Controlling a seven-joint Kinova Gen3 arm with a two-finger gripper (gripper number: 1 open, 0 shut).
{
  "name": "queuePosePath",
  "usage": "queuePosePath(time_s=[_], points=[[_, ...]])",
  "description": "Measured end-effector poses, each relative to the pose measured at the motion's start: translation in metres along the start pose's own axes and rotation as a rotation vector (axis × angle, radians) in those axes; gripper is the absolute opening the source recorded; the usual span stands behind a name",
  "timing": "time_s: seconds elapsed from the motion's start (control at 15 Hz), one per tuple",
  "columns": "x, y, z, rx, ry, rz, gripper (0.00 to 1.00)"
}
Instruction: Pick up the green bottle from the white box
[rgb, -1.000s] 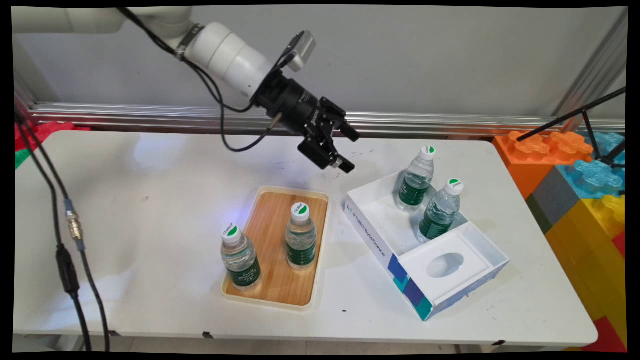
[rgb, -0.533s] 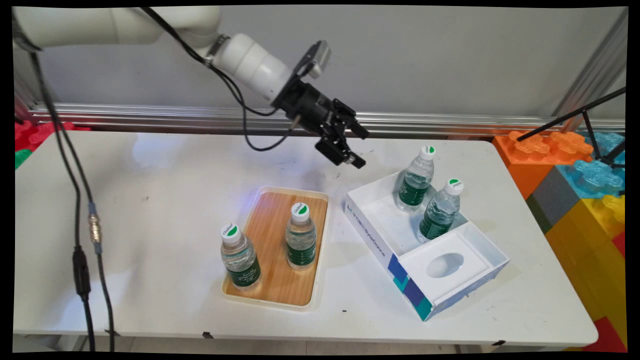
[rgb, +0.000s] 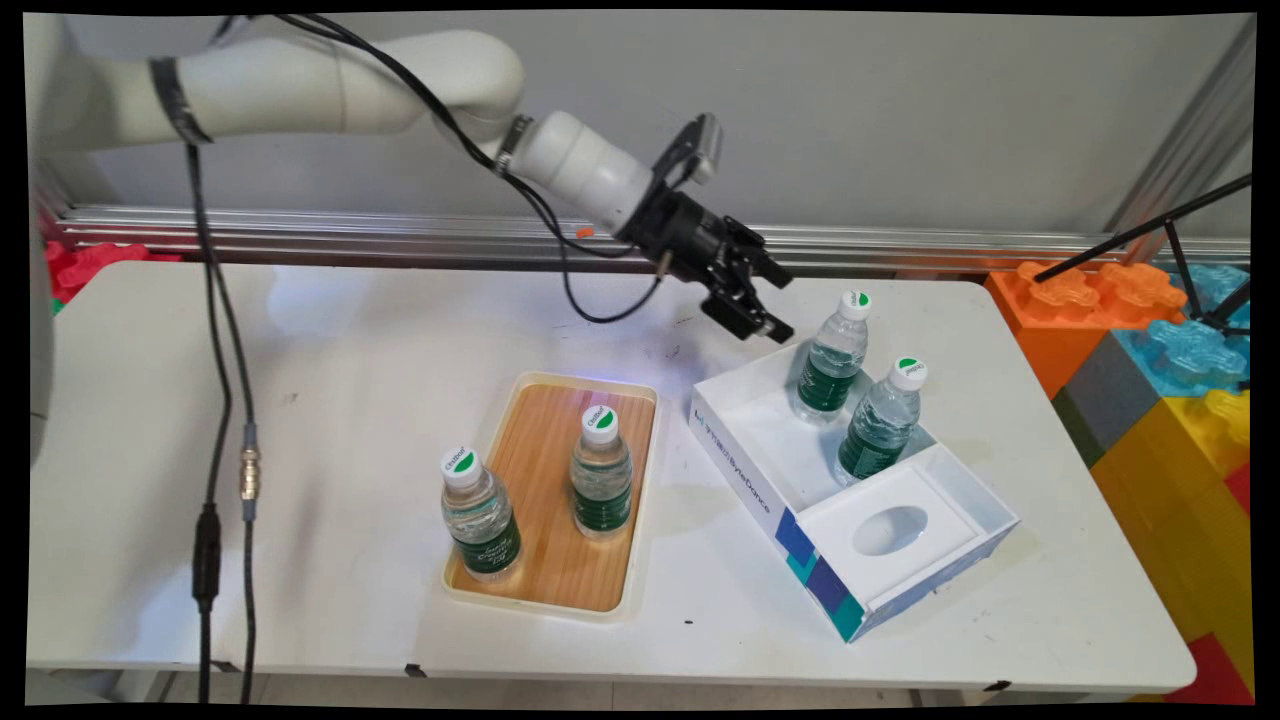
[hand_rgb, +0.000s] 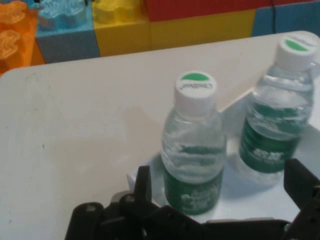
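My black gripper hangs open above the table's far side, just left of the white box's far corner. Two water bottles with green labels and white caps stand inside that box: the far bottle is nearest the gripper, the second bottle stands nearer the camera. In the hand view the far bottle stands straight ahead between my spread fingers, not touched, with the second bottle to its right. My gripper holds nothing.
A wooden tray at mid-table carries two more bottles, one bottle in its middle and one bottle at its near left corner. Large coloured toy blocks are stacked beyond the table's right edge. Black cables hang at the left.
The arm has swung right across the far side of the table, carrying the open gripper from above the tray's far end to the box's far corner, close to the far bottle.
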Motion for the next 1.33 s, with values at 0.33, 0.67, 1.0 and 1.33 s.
queuePosePath(time_s=[0.33,0.67,1.0,1.33], points=[[-0.002,-0.007,0.033,0.002,0.012,0.003,1.0],[-0.005,-0.009,0.062,-0.017,0.012,0.022,1.0],[-0.011,-0.012,0.088,-0.013,0.006,0.039,1.0],[-0.013,-0.011,0.104,-0.01,0.008,0.049,1.0]])
